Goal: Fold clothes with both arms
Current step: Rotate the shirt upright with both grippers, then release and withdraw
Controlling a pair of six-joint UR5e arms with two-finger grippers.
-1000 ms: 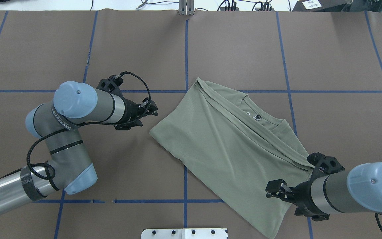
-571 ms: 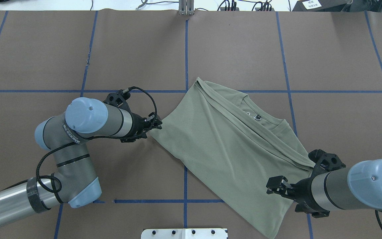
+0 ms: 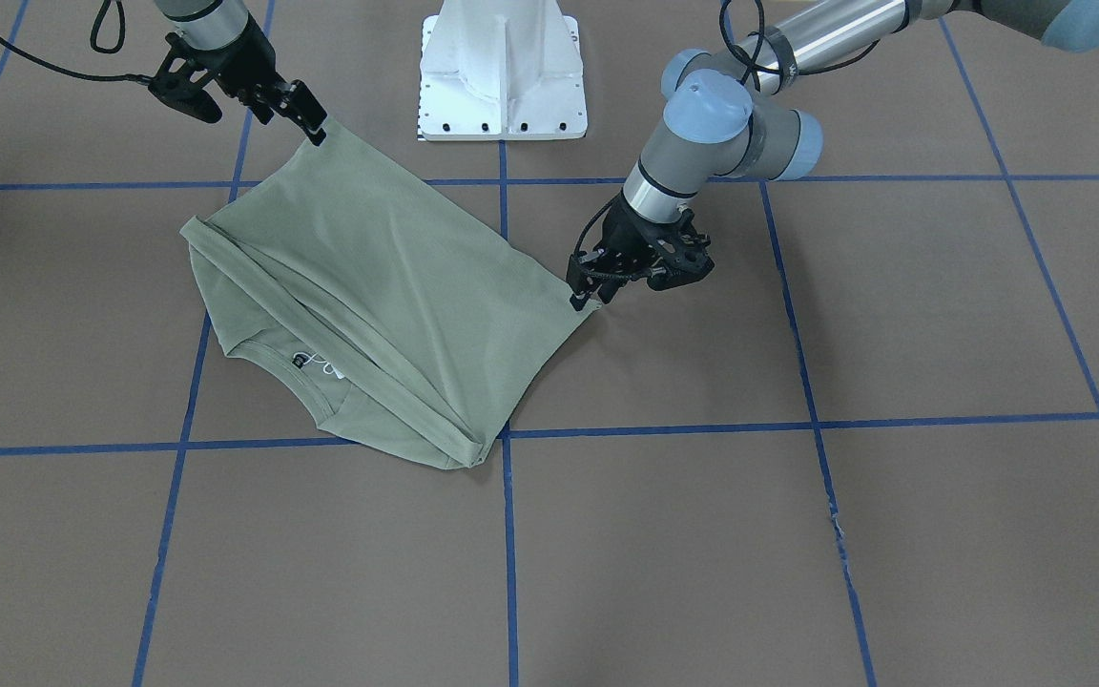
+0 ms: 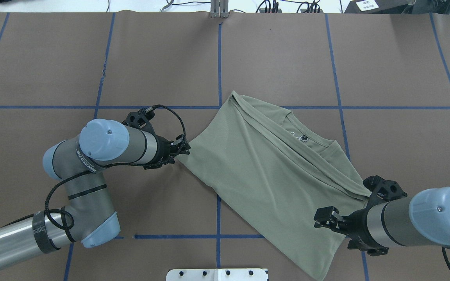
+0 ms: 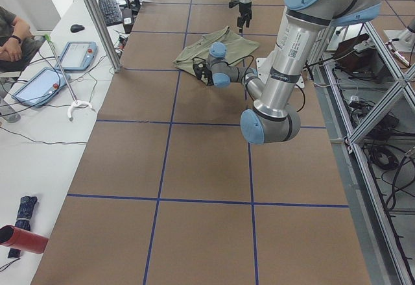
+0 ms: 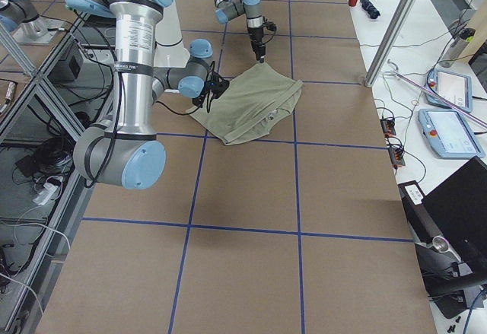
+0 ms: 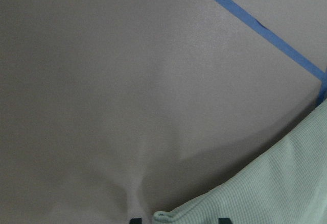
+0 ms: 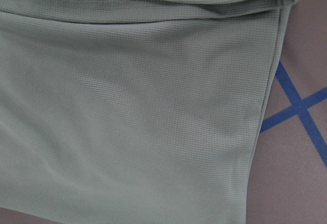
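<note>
Sage-green knit shirt point(image 4: 264, 171) lies folded flat, collar showing.

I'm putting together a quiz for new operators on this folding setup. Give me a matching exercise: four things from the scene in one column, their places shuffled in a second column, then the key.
Things
1. left black two-finger gripper
2. right black two-finger gripper
3. white metal pedestal base
4. dark label

Places
A. inside the collar of the sage-green knit shirt
B. edge of the brown table on the robot's side
C. at the shirt's corner toward the robot's left
D. at the shirt's corner nearest the base

Pairs: 1-C, 2-D, 3-B, 4-A
</note>
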